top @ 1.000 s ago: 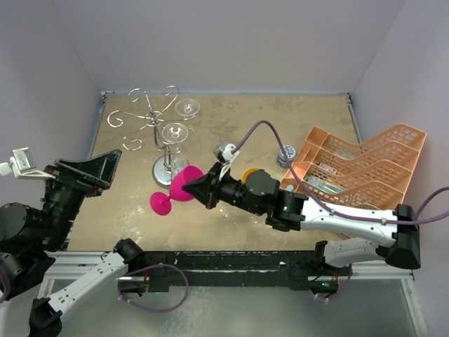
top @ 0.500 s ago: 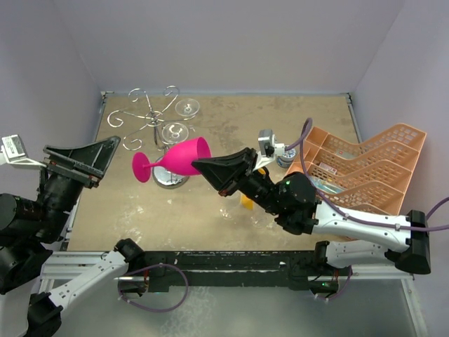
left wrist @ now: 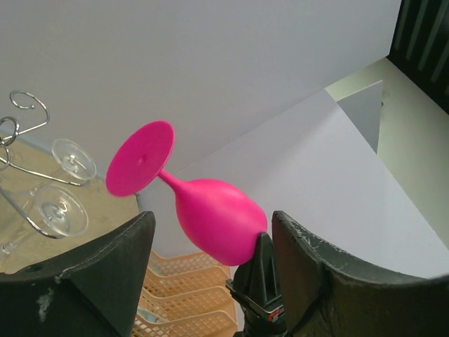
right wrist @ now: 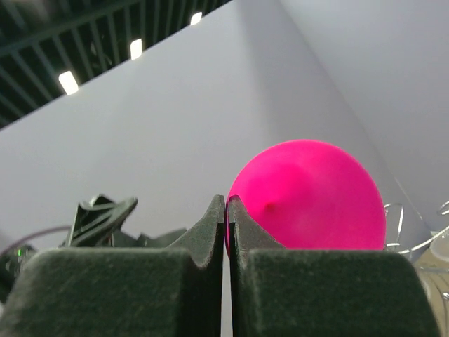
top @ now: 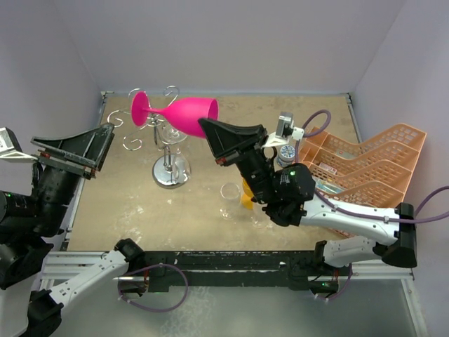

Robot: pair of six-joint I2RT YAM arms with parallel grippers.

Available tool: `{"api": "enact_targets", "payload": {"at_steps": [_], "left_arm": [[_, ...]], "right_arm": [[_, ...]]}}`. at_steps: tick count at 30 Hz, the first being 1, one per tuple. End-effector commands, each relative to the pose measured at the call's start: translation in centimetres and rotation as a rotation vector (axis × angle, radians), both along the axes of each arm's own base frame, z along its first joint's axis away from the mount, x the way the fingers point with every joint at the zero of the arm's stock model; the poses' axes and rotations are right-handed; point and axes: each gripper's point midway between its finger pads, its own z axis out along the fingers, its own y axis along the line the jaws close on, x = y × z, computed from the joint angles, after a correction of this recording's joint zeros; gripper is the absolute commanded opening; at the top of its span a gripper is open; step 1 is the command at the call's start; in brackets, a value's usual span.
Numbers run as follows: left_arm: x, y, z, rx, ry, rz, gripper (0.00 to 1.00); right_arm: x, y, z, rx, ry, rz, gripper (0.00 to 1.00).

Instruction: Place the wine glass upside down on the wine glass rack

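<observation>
The pink wine glass (top: 179, 114) lies on its side in the air, with its foot over the curled top arms of the chrome wine glass rack (top: 170, 170) at the back left. My right gripper (top: 205, 125) is shut on the glass's rim; the bowl fills the right wrist view (right wrist: 309, 196) beside the closed gripper (right wrist: 226, 200). My left gripper (top: 105, 140) is open and empty, raised at the left. In its view the pink glass (left wrist: 217, 217) shows between its fingers (left wrist: 105, 274), close ahead. Two clear glasses (top: 187, 107) hang on the rack.
A peach plastic crate (top: 358, 168) stands at the right. A clear glass (top: 229, 191) and an orange object (top: 247, 196) sit on the table under my right arm. A small jar (top: 285, 152) is beside the crate. Walls close in the back and sides.
My right arm has lifted the pink glass from low over the table up and back, until its foot is over the rack's top arms. My left gripper stayed open and shifted slightly.
</observation>
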Motion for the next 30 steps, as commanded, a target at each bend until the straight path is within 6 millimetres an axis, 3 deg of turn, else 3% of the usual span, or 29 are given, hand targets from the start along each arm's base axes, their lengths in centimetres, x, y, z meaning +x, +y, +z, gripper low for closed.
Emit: {"api": "enact_targets", "payload": {"at_steps": [1, 12, 17, 21, 30], "left_arm": [[2.0, -0.1, 0.6, -0.109, 0.057, 0.046, 0.65], [5.8, -3.9, 0.5, -0.226, 0.105, -0.01, 0.64], [7.5, -3.3, -0.1, -0.307, 0.104, 0.065, 0.62], [8.2, -2.4, 0.4, -0.312, 0.078, 0.127, 0.54], [8.3, -0.5, 1.8, -0.4, 0.023, 0.206, 0.4]], "right_arm": [[1.6, -1.5, 3.9, 0.17, 0.113, -0.046, 0.0], [1.0, 0.0, 5.6, 0.226, 0.059, 0.018, 0.0], [0.8, 0.8, 5.4, 0.226, 0.052, 0.045, 0.0], [0.4, 1.3, 5.0, 0.229, 0.045, 0.078, 0.0], [-1.3, 2.6, 4.7, 0.225, 0.012, 0.199, 0.0]]}}
